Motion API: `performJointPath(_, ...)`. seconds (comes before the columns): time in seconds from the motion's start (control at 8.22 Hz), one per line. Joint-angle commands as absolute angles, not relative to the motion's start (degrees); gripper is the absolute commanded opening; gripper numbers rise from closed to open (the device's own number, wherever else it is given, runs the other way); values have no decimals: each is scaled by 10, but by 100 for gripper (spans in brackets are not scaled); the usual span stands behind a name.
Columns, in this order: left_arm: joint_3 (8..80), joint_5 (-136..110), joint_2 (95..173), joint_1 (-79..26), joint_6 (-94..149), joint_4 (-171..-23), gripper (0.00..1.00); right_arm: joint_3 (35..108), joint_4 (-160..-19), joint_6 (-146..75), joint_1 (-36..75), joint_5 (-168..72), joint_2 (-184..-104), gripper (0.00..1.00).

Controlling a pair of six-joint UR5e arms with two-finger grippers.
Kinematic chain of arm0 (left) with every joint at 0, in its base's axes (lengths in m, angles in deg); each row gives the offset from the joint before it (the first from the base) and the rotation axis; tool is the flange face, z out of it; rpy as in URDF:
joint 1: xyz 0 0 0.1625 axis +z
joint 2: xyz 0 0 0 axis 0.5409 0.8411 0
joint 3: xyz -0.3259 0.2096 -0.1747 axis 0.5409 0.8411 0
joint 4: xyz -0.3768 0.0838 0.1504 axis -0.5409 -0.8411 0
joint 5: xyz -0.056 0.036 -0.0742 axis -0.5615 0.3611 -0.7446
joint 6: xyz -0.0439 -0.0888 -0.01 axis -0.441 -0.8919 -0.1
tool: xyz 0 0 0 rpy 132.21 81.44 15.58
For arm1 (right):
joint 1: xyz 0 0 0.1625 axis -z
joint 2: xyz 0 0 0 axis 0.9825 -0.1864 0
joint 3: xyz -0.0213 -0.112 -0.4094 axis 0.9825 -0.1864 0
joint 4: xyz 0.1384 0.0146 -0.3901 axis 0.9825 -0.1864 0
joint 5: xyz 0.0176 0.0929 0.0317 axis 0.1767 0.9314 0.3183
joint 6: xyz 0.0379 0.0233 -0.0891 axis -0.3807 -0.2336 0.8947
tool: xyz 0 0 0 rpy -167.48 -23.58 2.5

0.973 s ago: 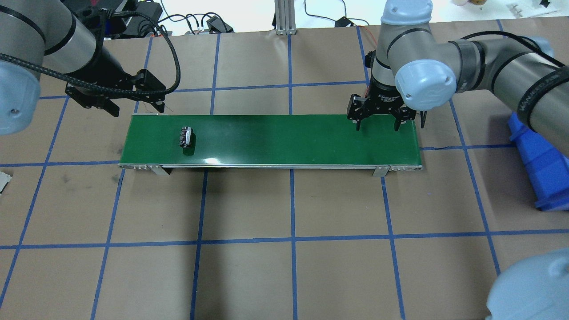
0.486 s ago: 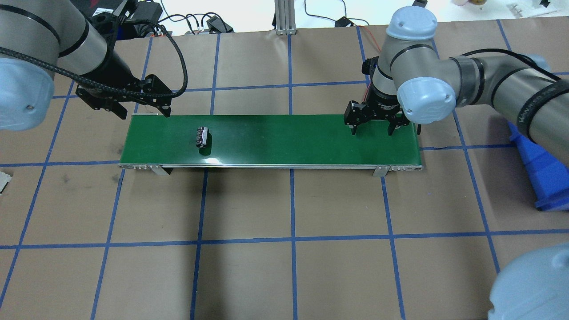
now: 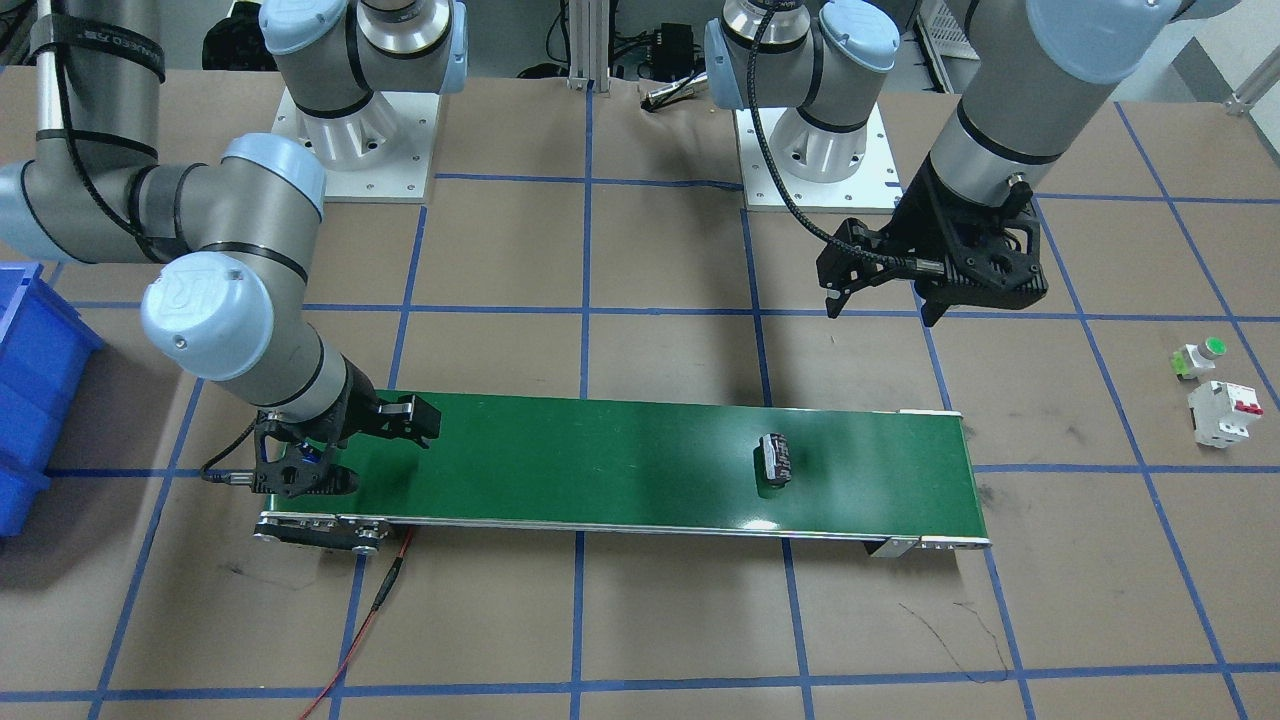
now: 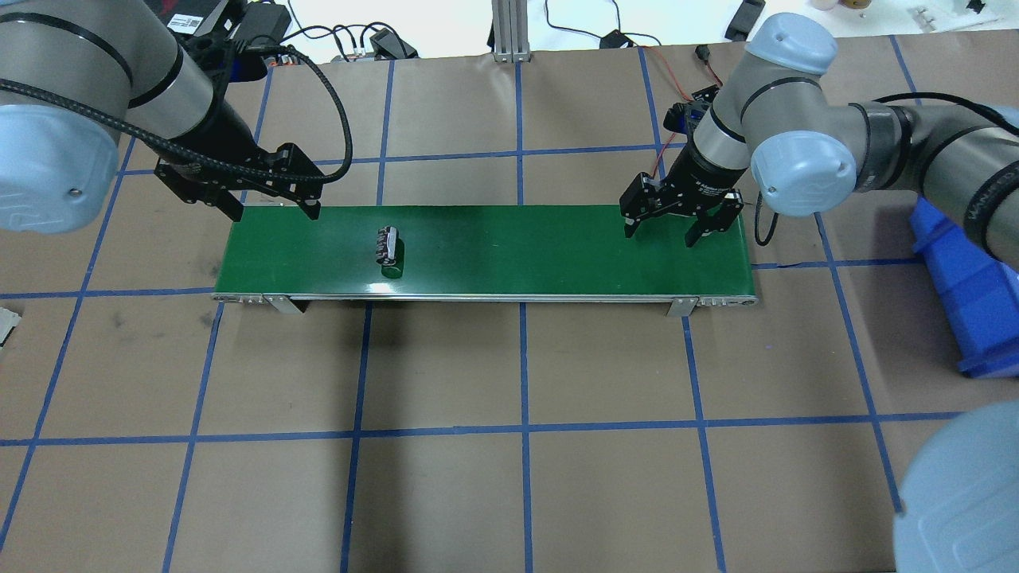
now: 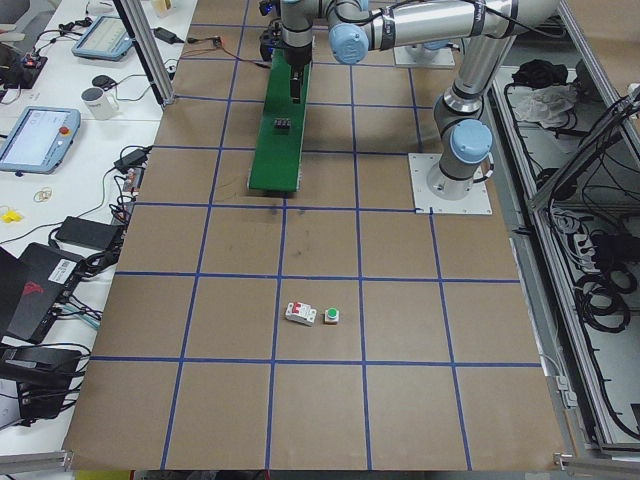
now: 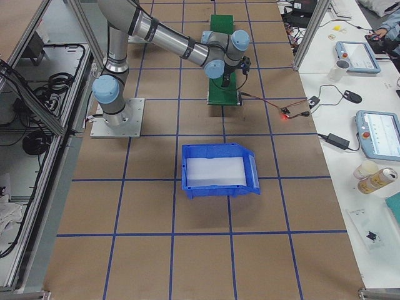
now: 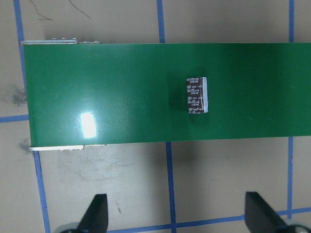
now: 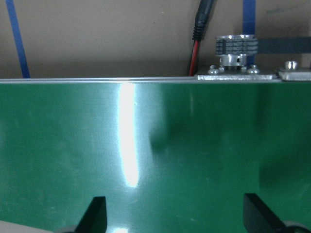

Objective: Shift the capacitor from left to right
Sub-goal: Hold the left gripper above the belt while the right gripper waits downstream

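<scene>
I have the capacitor [image 4: 388, 246] lying on the green belt [image 4: 517, 247], left of its middle. The left end effector [image 4: 275, 212] and right end effector [image 4: 660, 235] hang spread and empty at the belt's ends. Next, I judge, the right one must close on it.

left gripper [image 4: 275, 213] hanging up high, pointing straight down, jaws spread wide; right gripper [image 4: 660, 236] sitting way lower, jaws also wide apart; right arm [image 4: 804, 163] folded at elbow, wrist tilted a bit
</scene>
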State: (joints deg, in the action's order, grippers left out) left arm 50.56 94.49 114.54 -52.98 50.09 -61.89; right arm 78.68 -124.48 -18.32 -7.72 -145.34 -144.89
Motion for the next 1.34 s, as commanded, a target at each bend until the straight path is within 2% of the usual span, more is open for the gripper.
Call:
performJointPath(0.0, 507, 947, 1146, -538, 501, -621, 100, 788, -1242, -171, -72, -1440, -1446, 100)
performJointPath(1.22, 511, 947, 1142, -541, 502, -622, 100, 788, -1247, -173, -73, -1458, -1445, 100)
